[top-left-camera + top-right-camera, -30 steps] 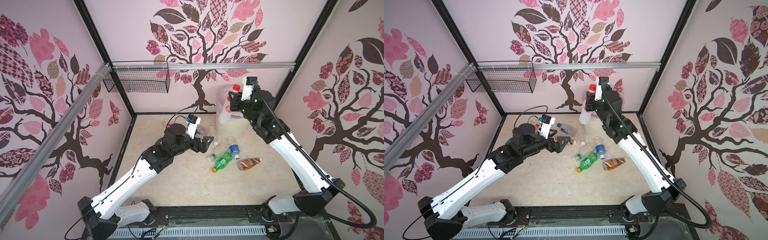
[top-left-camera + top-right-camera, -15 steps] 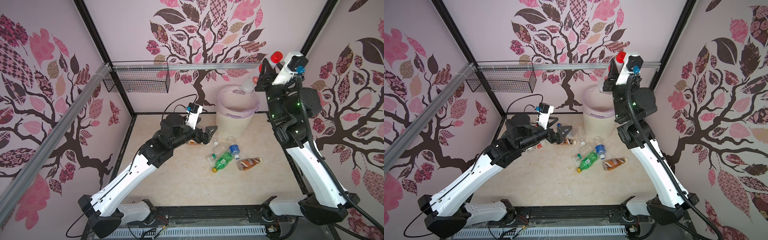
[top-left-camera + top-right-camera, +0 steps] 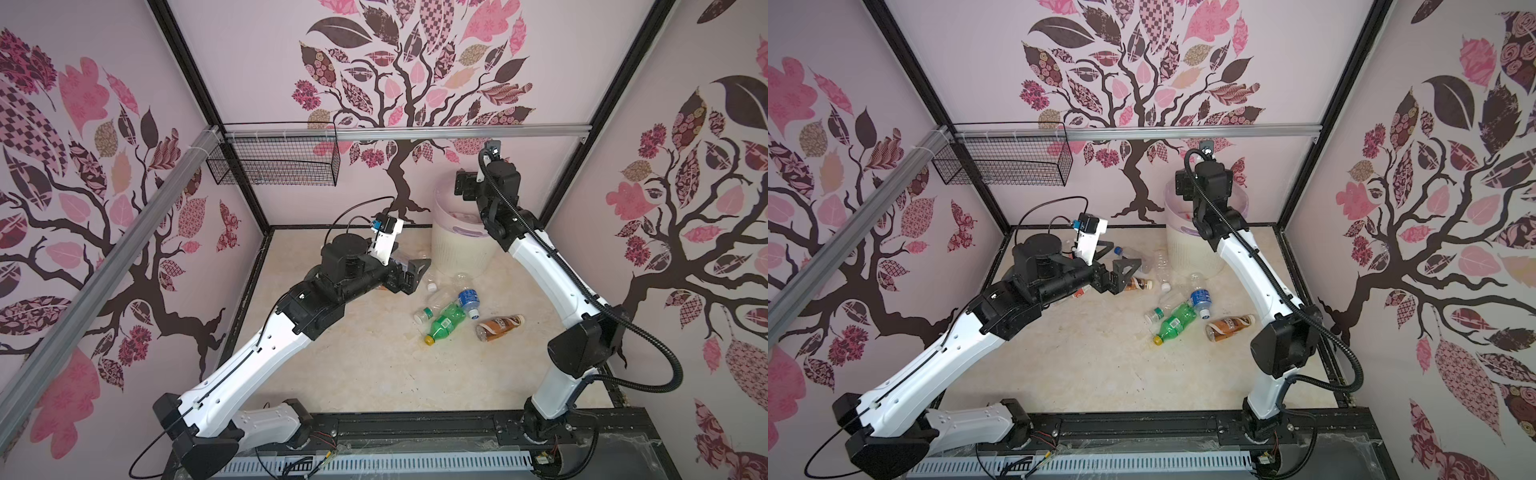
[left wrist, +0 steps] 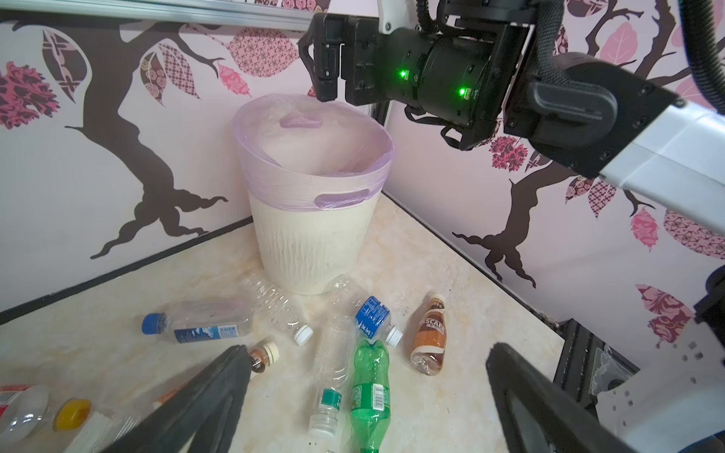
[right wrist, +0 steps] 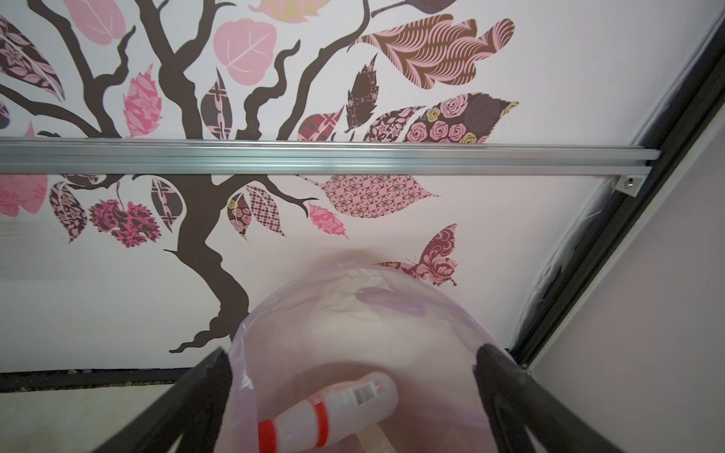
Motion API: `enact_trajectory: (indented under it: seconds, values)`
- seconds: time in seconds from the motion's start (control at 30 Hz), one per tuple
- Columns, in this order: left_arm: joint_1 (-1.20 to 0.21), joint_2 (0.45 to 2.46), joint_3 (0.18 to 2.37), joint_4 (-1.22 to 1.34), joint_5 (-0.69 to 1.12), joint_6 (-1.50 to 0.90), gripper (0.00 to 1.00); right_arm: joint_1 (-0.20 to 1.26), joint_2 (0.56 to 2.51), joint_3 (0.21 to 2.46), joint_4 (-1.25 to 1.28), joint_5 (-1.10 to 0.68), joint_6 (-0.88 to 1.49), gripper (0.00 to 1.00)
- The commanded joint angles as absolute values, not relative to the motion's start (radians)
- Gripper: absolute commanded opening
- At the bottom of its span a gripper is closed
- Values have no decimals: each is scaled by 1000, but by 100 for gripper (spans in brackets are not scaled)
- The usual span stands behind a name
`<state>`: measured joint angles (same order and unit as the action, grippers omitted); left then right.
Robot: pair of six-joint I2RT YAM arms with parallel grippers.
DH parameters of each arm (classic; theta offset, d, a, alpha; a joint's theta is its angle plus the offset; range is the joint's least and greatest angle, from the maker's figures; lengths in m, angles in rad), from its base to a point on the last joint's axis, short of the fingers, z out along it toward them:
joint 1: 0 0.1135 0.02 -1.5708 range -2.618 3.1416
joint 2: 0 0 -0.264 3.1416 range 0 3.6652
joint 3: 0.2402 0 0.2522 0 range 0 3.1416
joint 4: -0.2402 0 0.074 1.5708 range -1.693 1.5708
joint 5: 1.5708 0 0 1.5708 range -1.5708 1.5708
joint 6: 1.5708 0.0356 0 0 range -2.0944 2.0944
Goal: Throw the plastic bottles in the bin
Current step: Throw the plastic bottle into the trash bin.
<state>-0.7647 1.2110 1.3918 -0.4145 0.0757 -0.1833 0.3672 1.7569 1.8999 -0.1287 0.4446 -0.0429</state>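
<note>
- right gripper point(image 5: 353, 357): fingers point(image 5: 212, 372) spread wide, gripping nothing, over the bin point(image 5: 353, 321) mouth.
- left gripper point(image 4: 368, 353): fingers point(image 4: 223, 384) wide apart, empty, above the floor.
- right wrist view only: white red-banded bottle point(image 5: 337, 412) lying inside the bin.
- left wrist view only: bin interior hidden; plastic bottles lie near its base, among them the green bottle point(image 4: 370, 380) and the brown-labelled bottle point(image 4: 429, 337).

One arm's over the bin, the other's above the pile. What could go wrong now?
The green plastic bottle lies pressed against clear neighbours, so the open left gripper may pinch two or send one rolling.
Two clear crumpled bottles lie at the foot of the cream ribbed bin; reaching for them could nudge it.
The open right gripper hangs over the bin's mouth; if the left gripper brings a bottle there, the two could clash.
</note>
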Motion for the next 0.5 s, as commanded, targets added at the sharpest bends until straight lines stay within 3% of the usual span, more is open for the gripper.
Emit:
enact_trajectory:
  seconds: [0.0, 0.33, 0.47]
  values:
    - [-768, 1194, 1362, -417, 74, -190, 98, 372, 1670, 1987, -125, 437, 0, 100]
    - [-767, 1190, 1350, -429, 56, -237, 98, 373, 1662, 1980, -178, 396, 21, 99]
    - [-750, 1198, 1368, -485, -37, -311, 98, 373, 1648, 1973, -220, 339, 28, 99]
